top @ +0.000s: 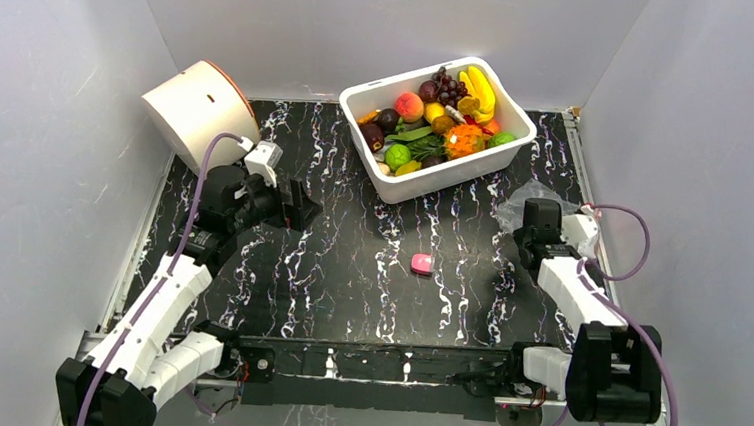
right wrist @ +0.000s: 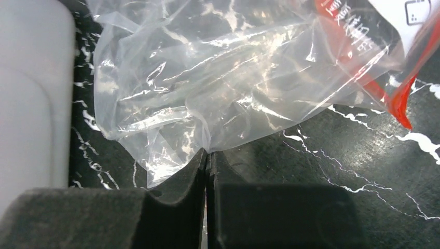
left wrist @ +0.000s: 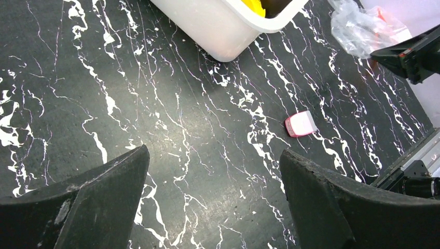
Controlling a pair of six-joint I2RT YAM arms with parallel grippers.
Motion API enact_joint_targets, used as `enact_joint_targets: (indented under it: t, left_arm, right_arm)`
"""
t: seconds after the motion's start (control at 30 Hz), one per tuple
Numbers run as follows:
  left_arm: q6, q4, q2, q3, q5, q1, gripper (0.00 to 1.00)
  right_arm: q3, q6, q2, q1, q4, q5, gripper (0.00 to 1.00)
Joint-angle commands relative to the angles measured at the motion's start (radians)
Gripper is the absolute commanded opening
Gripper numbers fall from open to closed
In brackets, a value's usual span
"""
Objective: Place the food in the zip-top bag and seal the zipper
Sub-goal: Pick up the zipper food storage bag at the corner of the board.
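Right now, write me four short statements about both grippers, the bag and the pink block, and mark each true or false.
1. The left gripper is open and holds nothing. True.
2. The clear plastic zip-top bag has toy fruit inside it. False: the bag is empty, and the toy food lies in the white rectangular plastic bin.
3. The right gripper is shut on an edge of the bag. True.
4. The small pink rounded block lies in the bin. False: it lies on the black marbled table, apart from the bin.
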Motion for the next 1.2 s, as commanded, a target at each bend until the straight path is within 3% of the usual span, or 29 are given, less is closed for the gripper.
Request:
enact_joint_targets:
  t: [0.0, 0.17, 0.4, 0.67, 0.8, 1.0, 1.17]
  left_arm:
    - [0.011, 0.058, -0.025, -0.024, 0.022, -0.004, 0.96]
    - [0.005, 0.093, -0.02, -0.041, 0.069, -0.005, 0.95]
    - [0.011, 0.183, -0.009, -0.052, 0.243, -0.011, 0.93]
    - [0.065, 0.309, -0.059, -0.073, 0.349, -0.023, 0.91]
    - [0.118, 0.292, -0.035, -0.03, 0.38, -0.027, 0.9]
    - [0.205, 0.329, -0.021, -0.006, 0.518, -0.049, 0.9]
    - [0.26, 0.368, -0.027, -0.002, 0.519, -0.074, 0.9]
  right_arm:
    - [-0.007, -0.081, -0.1, -0.004, 0.024, 0.034, 0.0]
    - [0.036, -0.135, -0.213, -0.004, -0.034, -0.024, 0.0]
    - [0.152, -0.127, -0.314, -0.002, -0.207, -0.125, 0.0]
    - [0.308, -0.125, -0.343, 0.039, -0.301, -0.202, 0.0]
    - [0.403, -0.135, -0.352, 0.045, -0.339, -0.27, 0.0]
    - [0.47, -0.22, -0.366, 0.049, -0.335, -0.462, 0.0]
    - [0.443, -0.235, -0.361, 0.05, -0.316, -0.666, 0.0]
